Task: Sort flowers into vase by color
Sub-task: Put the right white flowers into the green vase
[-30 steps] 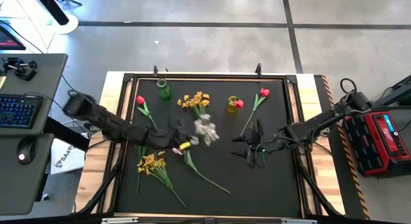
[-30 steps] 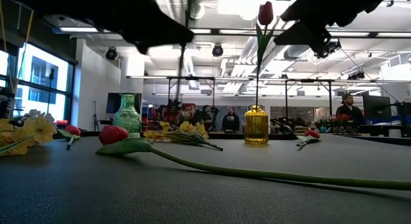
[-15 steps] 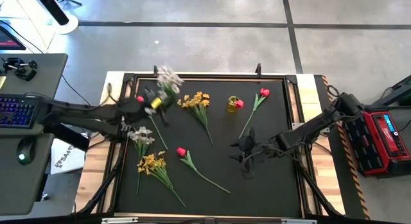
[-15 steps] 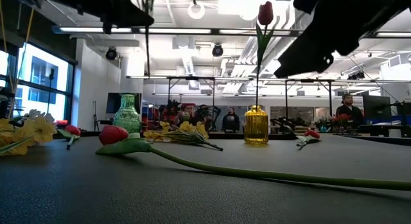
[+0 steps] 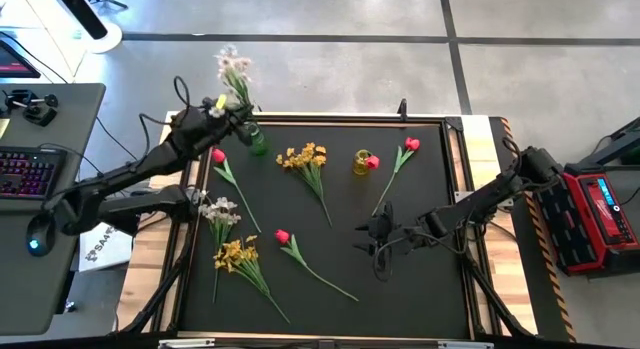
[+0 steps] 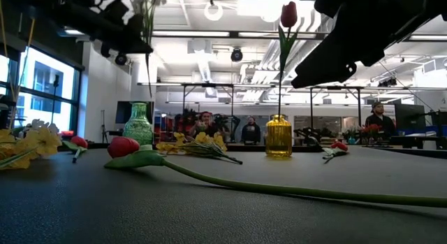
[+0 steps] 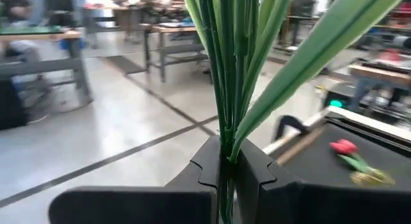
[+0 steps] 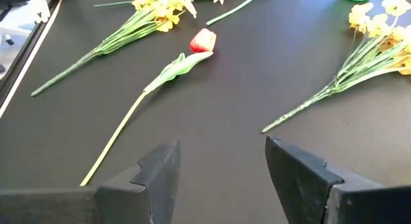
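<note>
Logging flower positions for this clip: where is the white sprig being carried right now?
In the high view, the left hand holds the white sprig at the table's far left corner, above the green vase, blossoms reaching past the edge.

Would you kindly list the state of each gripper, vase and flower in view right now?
Left gripper: shut on white sprig, held above green vase.
Right gripper: open, empty, above the mat.
Green vase: upright, empty.
Yellow vase: upright, holding one red tulip.
Other flowers: lying flat on the mat.
</note>
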`<state>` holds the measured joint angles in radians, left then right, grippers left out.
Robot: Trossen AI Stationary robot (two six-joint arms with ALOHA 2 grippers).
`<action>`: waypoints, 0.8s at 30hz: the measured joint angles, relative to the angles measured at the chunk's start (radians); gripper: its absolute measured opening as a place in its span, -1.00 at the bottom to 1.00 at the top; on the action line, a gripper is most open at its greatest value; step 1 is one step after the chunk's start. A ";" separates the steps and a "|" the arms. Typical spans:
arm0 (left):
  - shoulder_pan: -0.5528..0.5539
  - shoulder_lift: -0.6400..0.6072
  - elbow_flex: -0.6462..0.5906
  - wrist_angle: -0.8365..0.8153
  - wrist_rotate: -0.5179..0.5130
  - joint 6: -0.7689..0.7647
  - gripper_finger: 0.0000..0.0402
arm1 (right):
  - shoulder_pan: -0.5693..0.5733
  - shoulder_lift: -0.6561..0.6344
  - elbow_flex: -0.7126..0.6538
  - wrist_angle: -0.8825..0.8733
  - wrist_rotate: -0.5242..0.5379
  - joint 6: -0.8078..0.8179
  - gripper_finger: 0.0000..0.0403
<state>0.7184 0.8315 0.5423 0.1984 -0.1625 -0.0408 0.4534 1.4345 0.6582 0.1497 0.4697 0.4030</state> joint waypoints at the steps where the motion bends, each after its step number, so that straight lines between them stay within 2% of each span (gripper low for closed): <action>1: 0.024 0.008 0.000 0.004 0.009 0.001 -0.97 | 0.000 0.000 0.000 0.000 0.000 0.000 0.05; 7: 0.094 0.055 0.000 0.008 0.000 0.031 -0.97 | -0.001 0.000 0.000 0.000 0.000 -0.003 0.04; 16: 0.072 -0.003 0.008 0.019 -0.004 0.046 -0.97 | -0.002 0.000 0.000 -0.001 0.001 -0.003 0.04; 24: 0.072 -0.052 0.049 -0.139 0.028 0.045 -0.97 | -0.002 0.000 0.000 -0.001 0.028 -0.001 0.04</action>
<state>0.7906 0.7792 0.5913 0.0596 -0.1349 0.0040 0.4515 1.4345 0.6582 0.1490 0.4973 0.4023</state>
